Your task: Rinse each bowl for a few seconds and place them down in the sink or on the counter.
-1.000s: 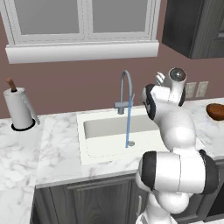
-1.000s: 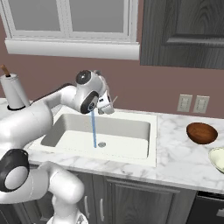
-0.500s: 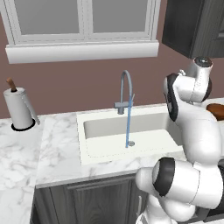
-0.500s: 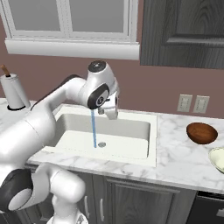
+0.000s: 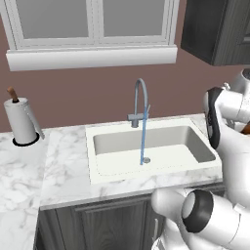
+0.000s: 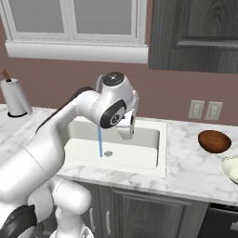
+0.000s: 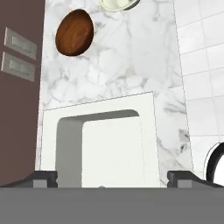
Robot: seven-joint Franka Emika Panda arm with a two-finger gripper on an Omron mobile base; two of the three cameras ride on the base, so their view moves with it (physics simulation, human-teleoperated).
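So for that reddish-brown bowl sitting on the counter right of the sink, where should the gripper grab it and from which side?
Judging by its pose, take the reddish-brown bowl by its rim, coming down from above. It sits upright and shallow on the counter, so one finger can slip inside and one outside the near wall. The gripper, open over the sink, suits that pinch.

No text, label, brand, number or sign can be read anywhere in these views; the wall plates, cabinet doors and paper towel roll carry no legible markings at all
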